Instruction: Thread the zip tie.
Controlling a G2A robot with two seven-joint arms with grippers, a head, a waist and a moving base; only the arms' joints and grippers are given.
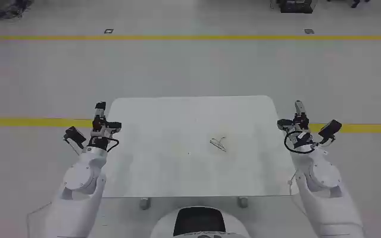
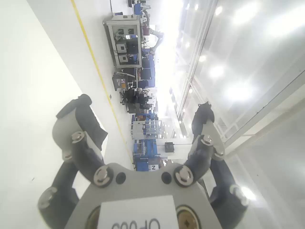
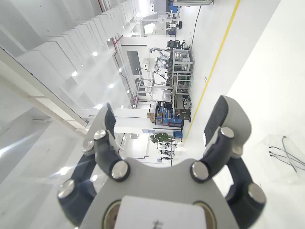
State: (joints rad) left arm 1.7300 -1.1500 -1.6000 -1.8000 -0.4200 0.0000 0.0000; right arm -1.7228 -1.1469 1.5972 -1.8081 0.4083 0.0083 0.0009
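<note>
A small bundle of dark zip ties lies on the white table, right of its middle. The same zip ties lie flat on the tabletop in the right wrist view. My left gripper is held beyond the table's left edge, and its wrist view has the gripper open with nothing between the fingers. My right gripper is held off the table's right edge; in its own view the gripper is open and empty. Both are far from the zip ties.
Yellow floor lines run behind and beside the table. Workshop racks and machines stand far off in the room. The tabletop around the zip ties is bare.
</note>
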